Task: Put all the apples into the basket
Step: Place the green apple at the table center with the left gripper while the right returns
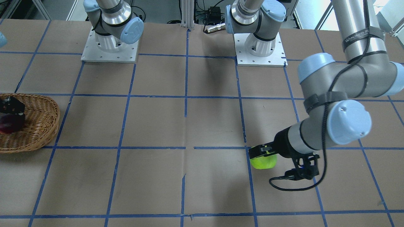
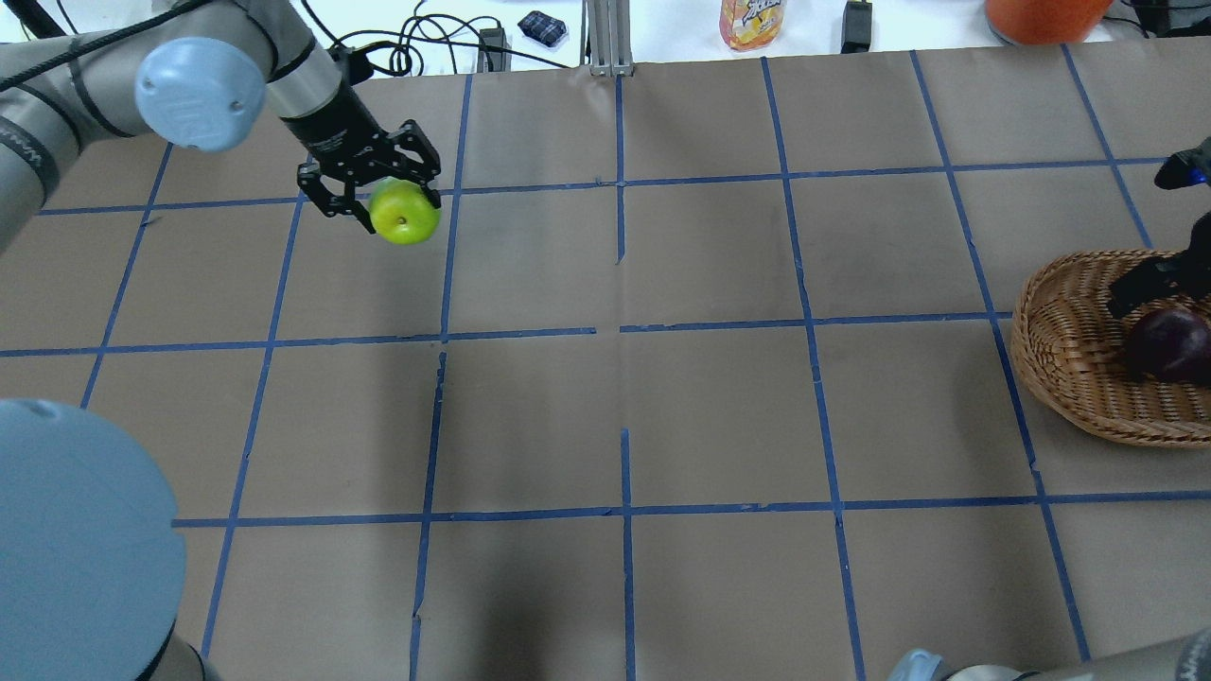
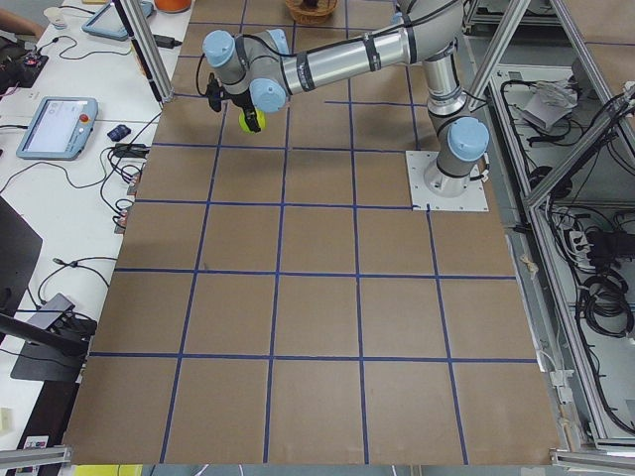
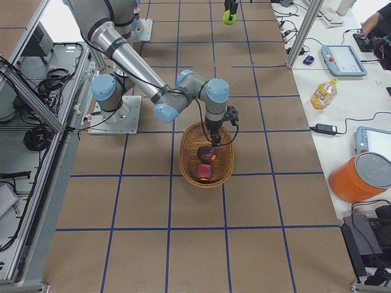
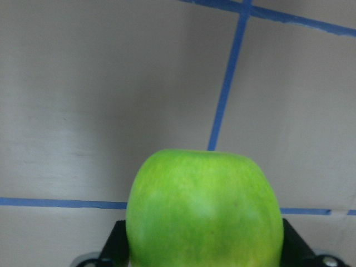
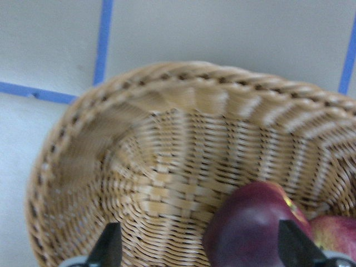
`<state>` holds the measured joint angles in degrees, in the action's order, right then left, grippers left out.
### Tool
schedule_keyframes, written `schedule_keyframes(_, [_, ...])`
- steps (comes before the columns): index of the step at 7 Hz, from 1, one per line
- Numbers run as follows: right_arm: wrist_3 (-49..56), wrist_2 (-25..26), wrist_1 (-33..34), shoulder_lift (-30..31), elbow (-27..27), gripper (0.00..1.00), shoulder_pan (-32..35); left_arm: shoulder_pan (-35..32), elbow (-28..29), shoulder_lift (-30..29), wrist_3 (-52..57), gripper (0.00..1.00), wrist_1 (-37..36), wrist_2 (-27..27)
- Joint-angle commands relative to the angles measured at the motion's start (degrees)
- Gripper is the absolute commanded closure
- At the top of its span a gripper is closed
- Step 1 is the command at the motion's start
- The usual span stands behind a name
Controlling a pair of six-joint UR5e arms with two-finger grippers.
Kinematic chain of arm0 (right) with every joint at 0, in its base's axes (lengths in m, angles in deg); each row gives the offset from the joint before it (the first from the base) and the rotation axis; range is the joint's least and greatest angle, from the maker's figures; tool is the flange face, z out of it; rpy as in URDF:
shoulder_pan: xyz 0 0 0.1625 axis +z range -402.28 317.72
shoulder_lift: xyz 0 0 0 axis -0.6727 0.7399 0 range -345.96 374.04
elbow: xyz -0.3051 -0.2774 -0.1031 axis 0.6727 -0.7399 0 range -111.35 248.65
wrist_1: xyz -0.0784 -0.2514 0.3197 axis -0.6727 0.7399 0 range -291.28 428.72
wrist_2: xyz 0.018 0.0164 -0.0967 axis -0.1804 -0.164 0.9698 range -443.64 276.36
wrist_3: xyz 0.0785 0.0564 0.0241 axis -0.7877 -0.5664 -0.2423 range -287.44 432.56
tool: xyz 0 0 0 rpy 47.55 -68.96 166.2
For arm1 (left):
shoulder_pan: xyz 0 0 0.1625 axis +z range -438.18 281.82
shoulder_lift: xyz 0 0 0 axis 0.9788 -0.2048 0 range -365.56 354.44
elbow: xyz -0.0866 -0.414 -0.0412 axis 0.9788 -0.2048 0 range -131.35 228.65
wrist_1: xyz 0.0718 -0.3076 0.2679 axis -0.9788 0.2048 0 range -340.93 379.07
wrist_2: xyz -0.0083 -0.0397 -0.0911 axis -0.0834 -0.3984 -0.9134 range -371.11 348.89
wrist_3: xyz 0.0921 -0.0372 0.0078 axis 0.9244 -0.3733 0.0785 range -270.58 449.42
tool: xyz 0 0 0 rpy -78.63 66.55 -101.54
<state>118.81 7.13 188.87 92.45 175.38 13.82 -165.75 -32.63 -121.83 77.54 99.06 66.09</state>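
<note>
My left gripper (image 2: 383,194) is shut on the bright green apple (image 2: 405,212) and holds it above the table's far left part. The apple fills the lower part of the left wrist view (image 5: 204,208) and also shows in the front view (image 1: 264,161). The wicker basket (image 2: 1069,359) sits at the right edge. The dark maroon apple (image 2: 1171,342) and the red apple (image 4: 204,173) lie in it. My right gripper (image 6: 200,250) hangs open just above the maroon apple (image 6: 250,228), with its fingers (image 6: 108,247) spread wide and not touching it.
The two arm bases (image 1: 109,44) stand on metal plates at the robot's side of the table. A juice bottle (image 2: 752,19), an orange container (image 2: 1041,14) and cables lie beyond the table's far edge. Blue tape lines grid the brown tabletop.
</note>
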Motion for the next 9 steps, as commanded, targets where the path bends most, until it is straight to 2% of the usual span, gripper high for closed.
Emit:
schedule_keyframes(1, [-12.3,-0.1,-1.9,2.0,-1.7,0.0,12.0,-10.0,-1.7,-2.0,-18.7,1.0,-10.7,-0.8])
schedule_keyframes(3, [-28.4,0.9,-1.8,2.3,-1.7,0.0,21.6,-16.6,-4.1,-5.7,-28.5,1.0,-24.4,-0.3])
schedule_keyframes(4, [-36.9,-0.1,-1.4,1.8,-1.5,0.0,26.0,-18.6,-6.0,-7.3,-29.9,1.0,-28.7,4.4])
schedule_keyframes(5, [-46.8,0.3,-0.9,0.8,-1.7,0.0,31.3,-20.0,-6.4,-7.7,-30.0,1.0,-29.2,7.6])
schedule_keyframes(7, [-51.2,0.1,3.1,-2.5,-1.8,0.0,37.4,-20.6,-7.3,-8.0,-29.3,1.0,-29.2,7.4])
schedule_keyframes(8, [-55.2,-0.1,6.4,-4.1,-1.9,0.0,39.2,-20.6,-8.1,-7.7,-27.9,0.25,-28.4,6.0])
schedule_keyframes(9, [-55.7,0.1,7.5,-5.3,-2.7,0.0,40.7,-19.9,-9.8,-5.7,-24.6,0.0,-28.5,4.5])
